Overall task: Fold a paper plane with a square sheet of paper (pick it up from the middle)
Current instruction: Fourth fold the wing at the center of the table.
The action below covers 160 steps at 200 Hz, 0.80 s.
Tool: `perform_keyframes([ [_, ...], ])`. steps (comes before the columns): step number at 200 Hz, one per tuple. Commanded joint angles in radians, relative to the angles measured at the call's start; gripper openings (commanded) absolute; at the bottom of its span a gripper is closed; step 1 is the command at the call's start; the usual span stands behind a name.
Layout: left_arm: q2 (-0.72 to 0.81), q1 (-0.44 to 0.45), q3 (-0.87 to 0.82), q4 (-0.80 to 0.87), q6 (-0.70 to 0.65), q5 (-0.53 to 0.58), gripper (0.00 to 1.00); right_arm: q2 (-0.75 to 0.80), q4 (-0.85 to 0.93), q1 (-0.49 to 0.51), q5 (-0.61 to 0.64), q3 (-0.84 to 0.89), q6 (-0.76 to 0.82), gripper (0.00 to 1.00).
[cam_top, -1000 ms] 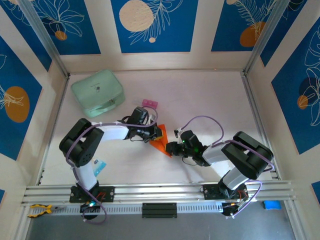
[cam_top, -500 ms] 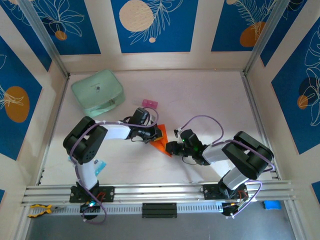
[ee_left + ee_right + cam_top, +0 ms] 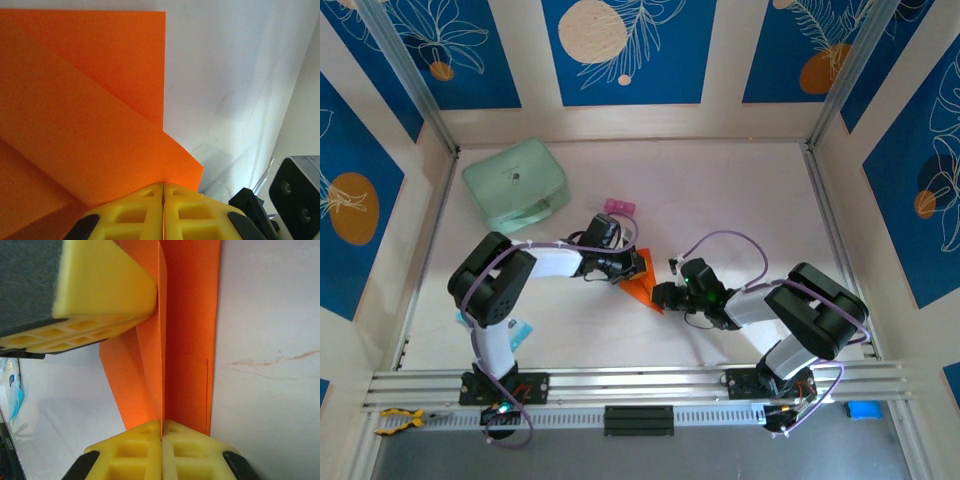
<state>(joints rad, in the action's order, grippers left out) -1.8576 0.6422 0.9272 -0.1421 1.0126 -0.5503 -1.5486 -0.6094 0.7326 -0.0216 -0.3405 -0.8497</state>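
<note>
The orange sheet of paper (image 3: 641,282) is folded into a narrow, layered shape and sits mid-table between both arms. My left gripper (image 3: 626,268) is shut on its left edge; in the left wrist view the yellow fingertips (image 3: 150,197) pinch the paper (image 3: 85,115) with no gap. My right gripper (image 3: 661,296) is shut on the paper's near end. In the right wrist view its fingertips (image 3: 145,440) clamp the upright centre fold of the paper (image 3: 187,340), and a yellow finger of the left gripper (image 3: 100,285) presses the same paper from the upper left.
A mint-green case (image 3: 516,184) lies at the back left. A small pink block (image 3: 619,207) sits just behind the left gripper. A small blue item (image 3: 517,330) lies by the left arm's base. An aluminium rail (image 3: 640,383) runs along the near edge.
The left arm's elbow has shifted slightly to the right. Both grippers stay shut on the paper, which has hardly moved.
</note>
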Motion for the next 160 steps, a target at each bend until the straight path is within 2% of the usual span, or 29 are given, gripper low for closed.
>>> perform_keyframes([
  [1,-0.026,0.006,0.024,-0.011,-0.019,-0.026,0.10,-0.026,0.127,0.005,-0.004,0.018,-0.028,0.05],
  [160,-0.065,0.006,0.057,0.031,-0.051,-0.019,0.12,-0.037,0.176,0.000,-0.015,0.002,-0.055,0.04],
])
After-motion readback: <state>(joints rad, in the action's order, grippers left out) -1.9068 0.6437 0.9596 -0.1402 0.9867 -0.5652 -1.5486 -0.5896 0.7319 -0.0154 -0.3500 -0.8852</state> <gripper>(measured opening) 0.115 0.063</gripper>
